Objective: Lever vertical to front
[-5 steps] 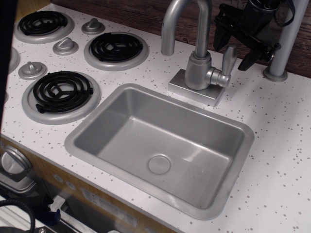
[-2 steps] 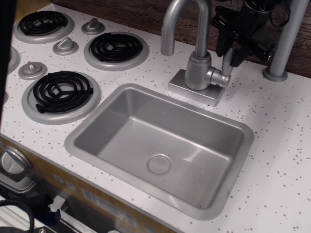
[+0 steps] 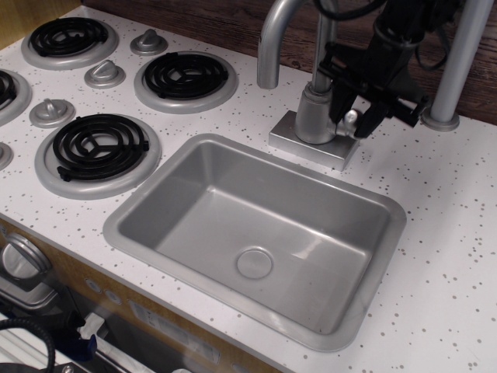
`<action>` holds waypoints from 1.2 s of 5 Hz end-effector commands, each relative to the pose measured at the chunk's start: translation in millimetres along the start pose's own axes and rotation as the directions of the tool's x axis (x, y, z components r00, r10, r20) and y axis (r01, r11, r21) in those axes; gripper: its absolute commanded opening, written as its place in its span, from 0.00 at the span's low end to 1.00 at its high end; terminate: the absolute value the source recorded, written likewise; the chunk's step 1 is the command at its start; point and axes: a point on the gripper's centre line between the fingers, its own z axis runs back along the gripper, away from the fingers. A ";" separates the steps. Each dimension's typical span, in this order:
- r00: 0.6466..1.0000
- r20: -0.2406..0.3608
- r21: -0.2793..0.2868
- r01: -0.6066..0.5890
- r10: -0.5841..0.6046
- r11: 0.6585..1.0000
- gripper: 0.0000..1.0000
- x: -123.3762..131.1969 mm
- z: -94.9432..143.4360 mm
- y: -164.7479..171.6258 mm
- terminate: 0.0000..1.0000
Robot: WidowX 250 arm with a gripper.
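Lower and further left than a moment ago, gripper (image 3: 354, 116) has come down with the lever, tipping it forward. Black fingers (image 3: 338, 102) straddle the round tip of the lever, which points at the camera, one finger to each side. Lever (image 3: 352, 118) shows end-on between the fingers, tipped forward towards the camera. Fingers spread, but whether they pinch the lever cannot be told. Curved spout (image 3: 272, 47) rises left of the fingers. Grey pole (image 3: 458, 62) stands right of them, well apart. Sink (image 3: 147, 203) lies below the fingers, burners (image 3: 185, 75) far left
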 end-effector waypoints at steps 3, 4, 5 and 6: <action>0.997 0.052 -0.077 -0.044 0.048 0.996 0.00 -0.6 -1.6 7.1 0.00; 0.998 0.054 -0.068 -0.037 0.041 0.997 1.00 -1.2 -0.3 6.7 0.00; 0.999 0.022 -0.038 -0.043 0.044 0.998 1.00 -3.5 8.6 4.7 0.00; 0.997 -0.018 -0.002 -0.075 0.075 0.997 1.00 -10.8 19.5 1.1 0.00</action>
